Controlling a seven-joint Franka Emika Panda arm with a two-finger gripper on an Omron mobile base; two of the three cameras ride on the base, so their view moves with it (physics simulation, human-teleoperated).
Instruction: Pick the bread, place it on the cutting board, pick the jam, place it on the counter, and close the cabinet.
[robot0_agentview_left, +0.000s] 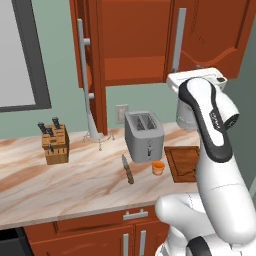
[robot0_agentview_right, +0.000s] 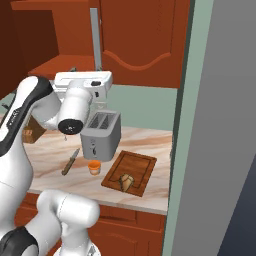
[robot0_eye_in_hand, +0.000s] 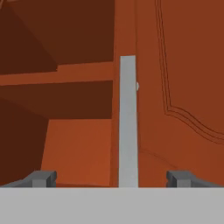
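1. Nearest, at the bottom of the hand view: gripper (robot0_eye_in_hand: 111, 178) with jaws spread wide, nothing pinched between them, one dark fingertip (robot0_eye_in_hand: 42, 178) at either side of a vertical silver bar handle (robot0_eye_in_hand: 128, 122), apart from it.
2. Just beyond the tips: the handle fixed along the edge of a panelled door of the cabinet (robot0_eye_in_hand: 183, 65); left of the handle, the open interior with a bare shelf (robot0_eye_in_hand: 57, 74).
3. Seen from the base: white arm (robot0_agentview_left: 212, 125) raised from the lower part of both base views, hand lifted up to the cabinet's lower edge, well above the counter (robot0_agentview_left: 60, 185).
4. Lay on the counter's near part: jam (robot0_agentview_left: 158, 167), upright, just in front of the toaster (robot0_agentview_left: 144, 136) and just left of the cutting board (robot0_agentview_left: 182, 162), apart from both; same jar in the right base view (robot0_agentview_right: 94, 167).
5. Beside the jam, to its left: knife (robot0_agentview_left: 128, 170), flat on the stone.
6. Rested on the cutting board (robot0_agentview_right: 142, 162), near its front edge: bread (robot0_agentview_right: 126, 182), shown there as a pale brown lump.
7. Farther left on the counter: knife block (robot0_agentview_left: 55, 144), well apart from the toaster.
8. Farther back by the wall: a grey upright stand (robot0_agentview_left: 92, 131) on thin legs, below the open cabinet door (robot0_agentview_left: 90, 45) with its own long handle.
9. Stood open above: the cabinet, left door swung outwards, in the left base view.
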